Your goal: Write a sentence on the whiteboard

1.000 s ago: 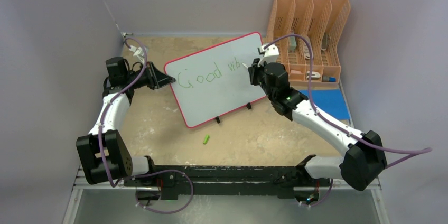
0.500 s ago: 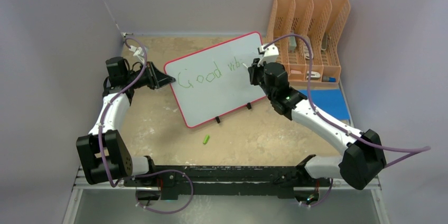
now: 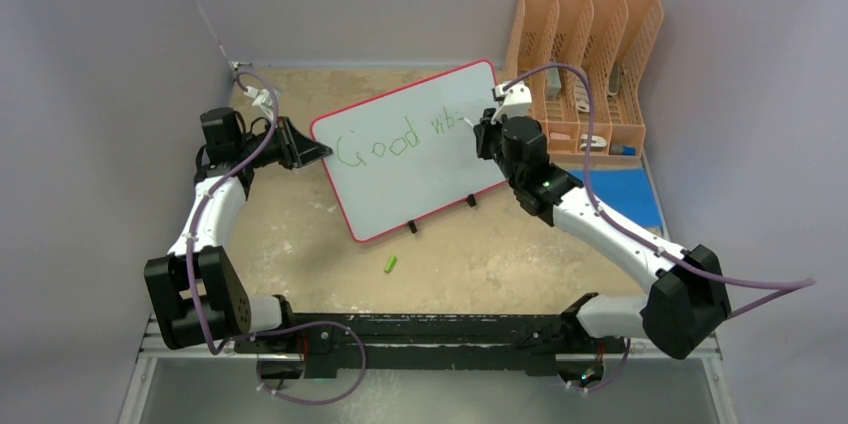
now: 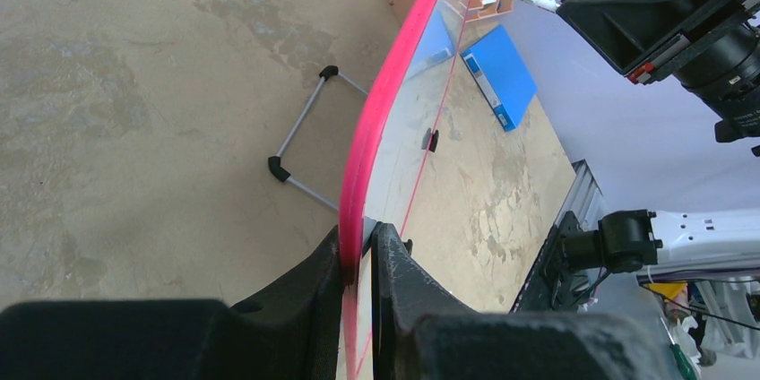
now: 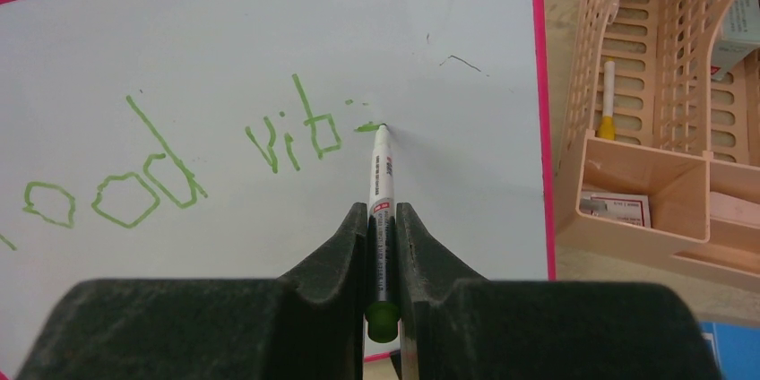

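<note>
The whiteboard (image 3: 410, 184) stands tilted on the table, pale with a red rim. My left gripper (image 3: 318, 152) is shut on its left edge; the left wrist view shows the jaws (image 4: 361, 237) pinching the rim (image 4: 394, 93). The sentence (image 3: 390, 142) reads "Good vib" in green, followed by a short fresh stroke (image 5: 366, 127). My right gripper (image 5: 383, 210) is shut on a white marker (image 5: 380, 174) with a green end. The marker's tip touches the board at the right end of that stroke. In the top view the right gripper (image 3: 482, 129) is at the board's upper right.
An orange desk organizer (image 3: 590, 44) stands just right of the board, close to the right wrist. A flat blue rectangle (image 3: 625, 194) lies on the table below it. A green marker cap (image 3: 390, 264) lies in front of the board. A wire stand (image 4: 305, 142) props the board from behind.
The right gripper has slid slightly to the right with the marker, drawing a short green stroke after "vib". The left arm and the board have not moved.
</note>
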`<state>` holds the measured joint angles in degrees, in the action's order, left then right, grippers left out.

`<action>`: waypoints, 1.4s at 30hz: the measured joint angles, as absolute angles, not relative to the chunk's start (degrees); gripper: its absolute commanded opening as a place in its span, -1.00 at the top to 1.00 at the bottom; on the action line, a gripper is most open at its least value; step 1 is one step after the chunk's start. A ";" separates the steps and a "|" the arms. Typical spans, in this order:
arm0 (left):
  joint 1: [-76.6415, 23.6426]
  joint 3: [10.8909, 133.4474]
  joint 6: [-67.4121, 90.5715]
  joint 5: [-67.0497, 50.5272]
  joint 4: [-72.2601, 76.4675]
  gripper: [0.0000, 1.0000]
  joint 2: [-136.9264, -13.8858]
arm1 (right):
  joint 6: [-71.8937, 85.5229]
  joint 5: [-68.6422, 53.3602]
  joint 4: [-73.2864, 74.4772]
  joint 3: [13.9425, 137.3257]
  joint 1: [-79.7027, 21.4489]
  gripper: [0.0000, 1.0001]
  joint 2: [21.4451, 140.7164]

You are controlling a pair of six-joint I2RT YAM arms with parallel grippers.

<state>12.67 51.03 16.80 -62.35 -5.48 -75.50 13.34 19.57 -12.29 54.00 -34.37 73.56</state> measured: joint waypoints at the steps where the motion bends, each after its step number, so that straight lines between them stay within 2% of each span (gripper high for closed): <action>1: 12.67 51.03 16.78 -62.35 -5.48 1.00 -75.50 | 13.34 19.55 -12.32 54.02 -34.37 1.00 73.58; 42: 12.60 51.03 16.80 -62.28 -5.67 1.00 -75.46 | 12.38 16.71 -13.21 56.55 -34.06 1.00 75.77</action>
<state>12.60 51.03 16.80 -62.28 -5.67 -75.46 12.38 16.71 -13.21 56.55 -34.06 75.77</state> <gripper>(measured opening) 0.123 0.150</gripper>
